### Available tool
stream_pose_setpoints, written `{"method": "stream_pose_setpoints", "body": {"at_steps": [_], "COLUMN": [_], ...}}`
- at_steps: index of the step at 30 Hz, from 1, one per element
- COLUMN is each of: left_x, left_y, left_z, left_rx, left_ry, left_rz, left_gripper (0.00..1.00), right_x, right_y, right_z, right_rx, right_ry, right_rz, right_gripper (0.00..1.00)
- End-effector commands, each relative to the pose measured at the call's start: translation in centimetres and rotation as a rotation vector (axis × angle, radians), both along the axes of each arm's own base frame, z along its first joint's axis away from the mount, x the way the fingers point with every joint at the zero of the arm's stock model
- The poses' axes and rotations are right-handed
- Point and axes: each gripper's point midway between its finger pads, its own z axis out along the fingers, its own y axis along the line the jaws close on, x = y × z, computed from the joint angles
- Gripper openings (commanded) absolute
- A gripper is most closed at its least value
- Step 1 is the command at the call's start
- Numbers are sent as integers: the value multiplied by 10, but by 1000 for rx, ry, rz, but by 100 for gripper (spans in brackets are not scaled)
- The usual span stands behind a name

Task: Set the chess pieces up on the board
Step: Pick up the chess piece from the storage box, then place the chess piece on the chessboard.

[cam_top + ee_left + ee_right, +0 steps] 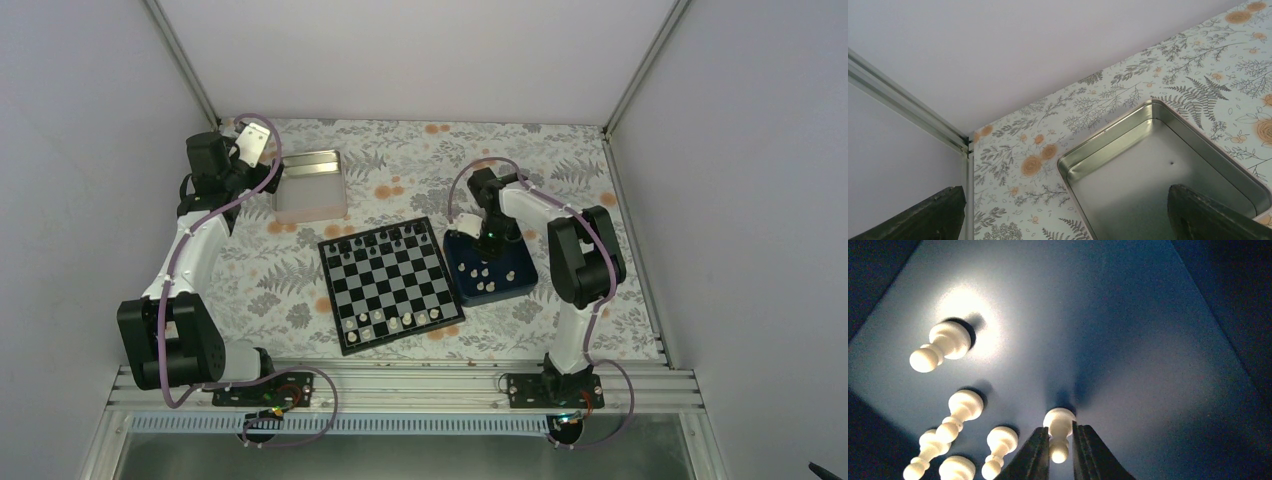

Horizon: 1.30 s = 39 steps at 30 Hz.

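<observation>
The board [392,285] lies mid-table, with several white pieces [393,321] along its near row and black pieces [378,239] along its far row. More white pieces [487,270] stand in the dark blue tray [520,285] to the board's right. My right gripper [487,237] is down in that tray. In the right wrist view, the right gripper [1060,428] is shut on a white pawn [1058,420] whose base rests on the tray floor [1128,340]. Several other white pieces [943,345] stand to its left. My left gripper [1068,200] is open and empty.
A silver metal tin [312,185] sits at the back left, empty in the left wrist view [1148,170], under the left gripper [255,140]. The floral table cover [560,170] runs to the enclosure walls. The right arm's elbow [585,255] hangs right of the tray.
</observation>
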Motion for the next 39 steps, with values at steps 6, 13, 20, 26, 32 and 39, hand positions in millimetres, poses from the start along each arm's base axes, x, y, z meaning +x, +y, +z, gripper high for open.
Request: {"method": "stream_pose_setpoints", "body": {"at_steps": [6, 13, 20, 26, 32, 39], "left_x": [0, 0, 0, 0, 0, 0], "left_y": [0, -1, 0, -1, -1, -1], "left_z": [4, 6, 6, 5, 5, 5], "left_rx": [-11, -13, -11, -16, -14, -13], "left_ry": [-5, -11, -10, -6, -9, -8], "left_rz": [-6, -9, -5, -8, -8, -8], "left_gripper": [100, 100, 100, 100, 100, 100], "right_x": [9, 4, -43, -80, -112, -135], "right_y": [5, 52, 135, 186, 218, 231], "right_z": [36, 92, 94, 78, 61, 42], "right_rx": [24, 22, 55, 87, 112, 106], "right_ry": [-61, -166, -154, -123, -78, -28], "right_rz": [1, 111, 331, 474, 581, 648], "right_gripper": [10, 11, 11, 12, 13, 13]}}
